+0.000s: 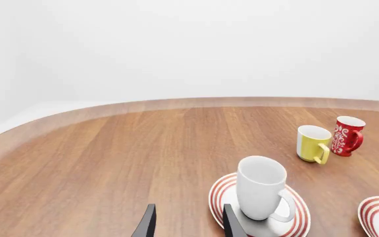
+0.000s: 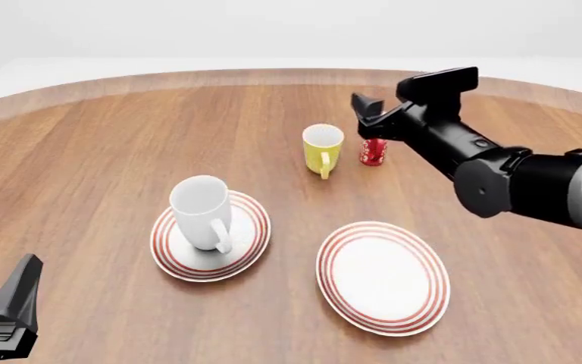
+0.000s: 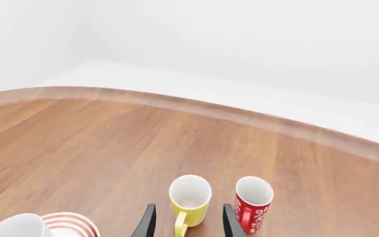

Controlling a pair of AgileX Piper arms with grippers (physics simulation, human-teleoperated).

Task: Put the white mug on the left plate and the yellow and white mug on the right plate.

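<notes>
Glossy ceramic-looking white mug [image 2: 202, 208] and yellow and white mug [image 2: 323, 147] sit amid smooth, red-ringed plates [image 2: 384, 277] on a satin wood-grain table [image 2: 99, 167].

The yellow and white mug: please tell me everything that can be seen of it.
The yellow and white mug is small, yellow outside with a yellow loop handle and white inside, and looks like glazed ceramic. It appears empty. It stands upright on the bare wooden table, on neither plate, with its handle turned toward the arms' side. A red cup stands close to its right, apart from it. The right gripper is open above and to the right of it, fingers not yet around it, not touching it.
</notes>
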